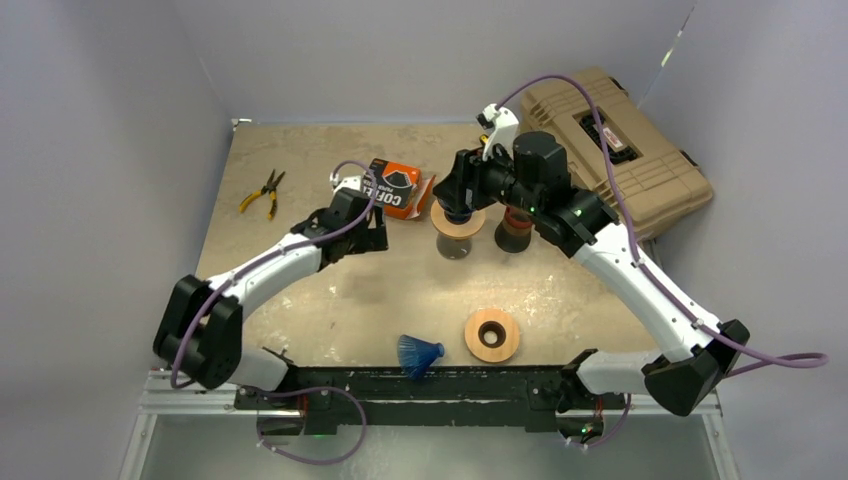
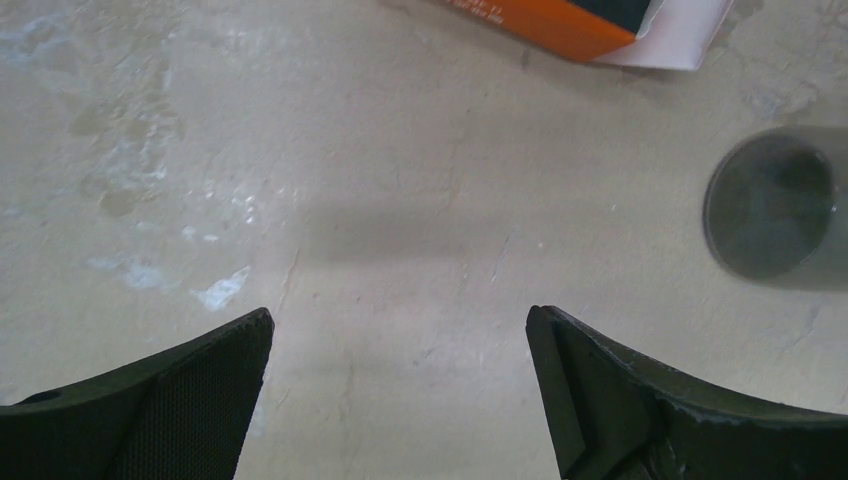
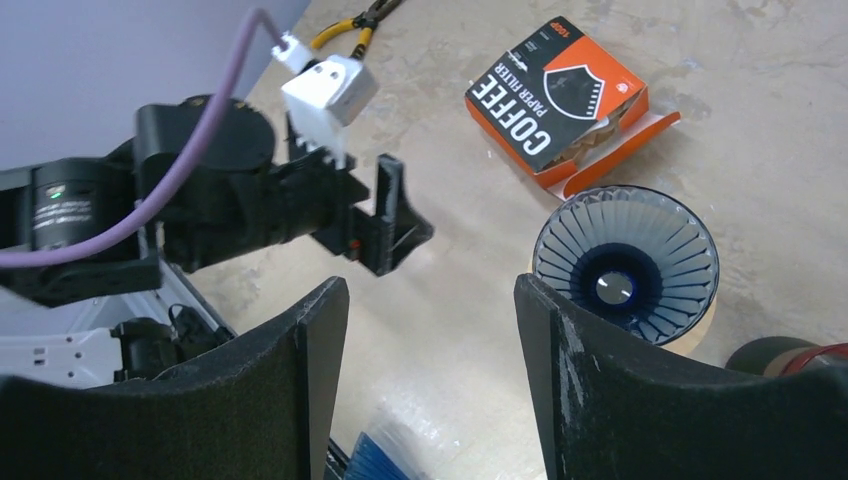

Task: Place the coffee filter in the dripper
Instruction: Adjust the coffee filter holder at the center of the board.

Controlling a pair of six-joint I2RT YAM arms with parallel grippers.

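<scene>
The left gripper [image 2: 400,315] and right gripper [image 3: 430,283] were seen spread and empty. The coffee filter [image 3: 603,124] was lodged inside its box [image 3: 550,95] near the bare dripper [image 3: 625,262]; 2 filters could be pinched together, being nested.

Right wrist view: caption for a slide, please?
Open right tool near the empty dripper; opened filter box lies beyond.

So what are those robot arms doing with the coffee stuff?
They're getting ready to put a paper filter into the blue dripper, which looks empty so far. The right gripper hangs open close to it, holding nothing. The left gripper is open too, over bare table near the orange filter box. What look like filters peek out of the box's open end.
</scene>
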